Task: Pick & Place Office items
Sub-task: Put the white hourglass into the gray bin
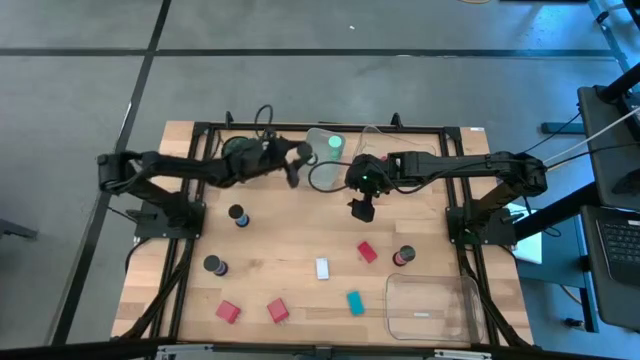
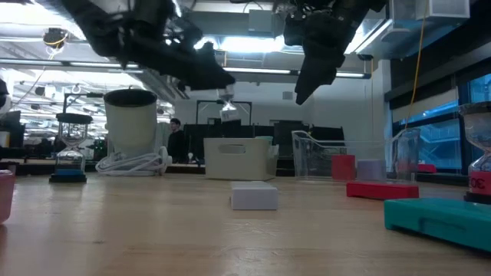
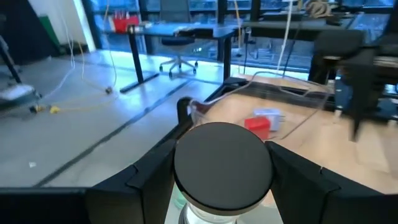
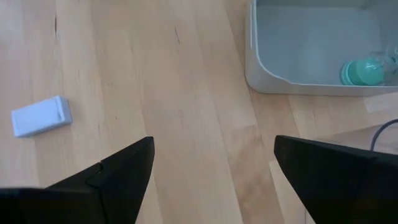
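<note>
My left gripper hangs over the table's far middle, shut on a dark-capped cylinder held above the table. Just beyond it stand a greyish tray with a green-capped bottle in it and a clear tray with a red block and a lavender block in it. My right gripper hovers open over bare wood, nothing between its fingers. On the table lie a white block, a teal block, three red blocks and three dark cylinders. My left gripper pinches the cylinder between its two fingers, one on each side, just under the round dark cap. The fingers reach out nearly level from the table's left. The cylinder is lifted clear, its dark cap facing the wrist camera.
A second clear tray stands at the near right corner. A thin black cable loops between the two grippers, by the greyish tray. The black frame rails run along the table's left and right sides.
</note>
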